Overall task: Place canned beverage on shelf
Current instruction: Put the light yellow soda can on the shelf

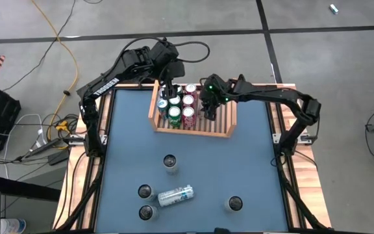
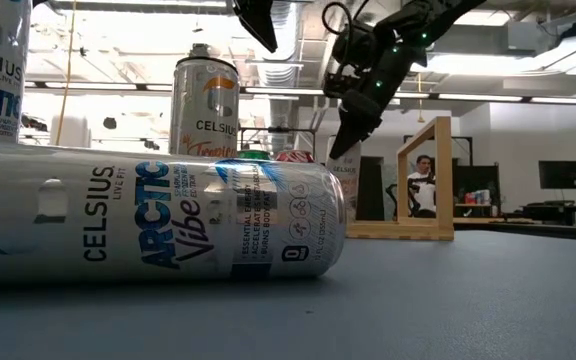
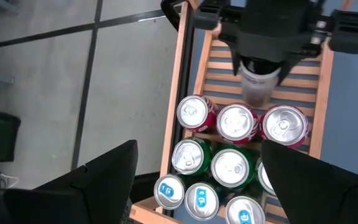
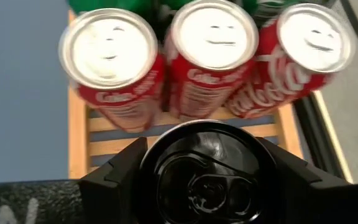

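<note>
The shelf (image 1: 223,123) is a light wooden rack at the table's far middle. It holds rows of upright blue, green and red cans (image 3: 236,122). My right gripper (image 1: 208,109) is over its bare slats, right of the red cans, shut on a pale can with a black top (image 4: 207,171). This gripper and can (image 3: 258,87) also show in the left wrist view. My left gripper (image 3: 197,186) hangs open above the shelf's far left part (image 1: 169,88), with nothing between its fingers. My right gripper pinches the black-topped can between its two fingers (image 4: 114,171), one on each side of its upper wall (image 3: 258,78). The fingers slant down from the table's right side. The can stands upright beside the red cans; whether its base rests on the slats I cannot tell.
On the blue table's near half stand upright cans (image 1: 170,161), (image 1: 145,191), (image 1: 234,203), and one silver can (image 1: 175,195) lies on its side. That lying can (image 2: 148,225) fills the low view's front. The slats (image 1: 221,112) right of the held can are bare.
</note>
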